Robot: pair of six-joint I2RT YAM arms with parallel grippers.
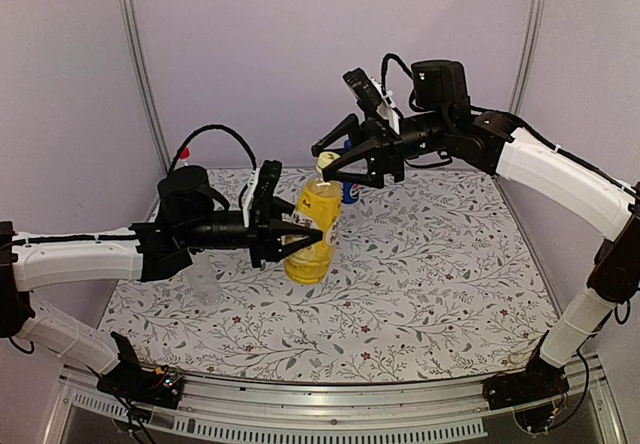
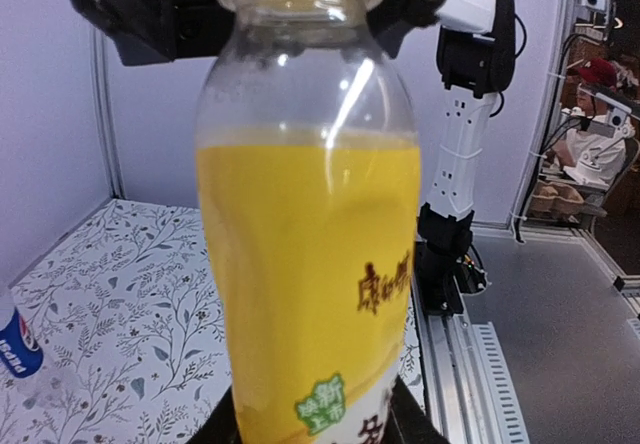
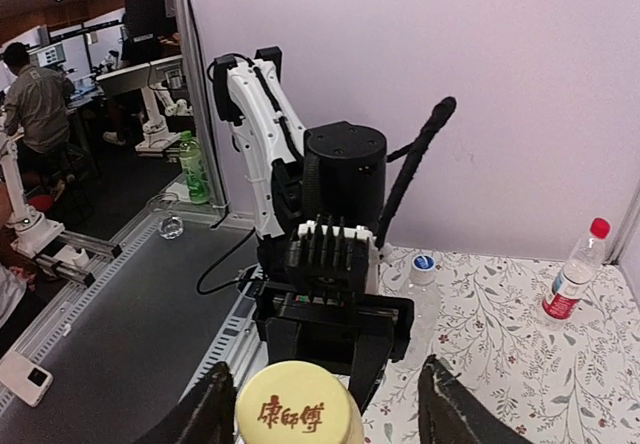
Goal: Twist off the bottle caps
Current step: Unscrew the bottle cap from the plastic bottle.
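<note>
The yellow-liquid bottle (image 1: 318,226) is held tilted above the table, and it fills the left wrist view (image 2: 310,264). My left gripper (image 1: 290,236) is shut on its lower body, black fingers (image 2: 412,416) hugging both sides. Over the cream cap (image 3: 298,402) hangs my right gripper (image 1: 328,169), open. Its fingers (image 3: 455,409) stand wide of the cap, which sits nearer the left one. A blue-label bottle (image 1: 351,192) stands just behind. A clear bottle (image 1: 205,282) stands by the left arm, and a red-capped one (image 3: 575,279) is near the back wall.
The flowered mat (image 1: 430,284) covers the table, walled by pale panels at back and sides. A metal rail (image 1: 330,404) runs along the near edge. The blue-label bottle (image 2: 15,339) stands to the left of the held bottle in the left wrist view.
</note>
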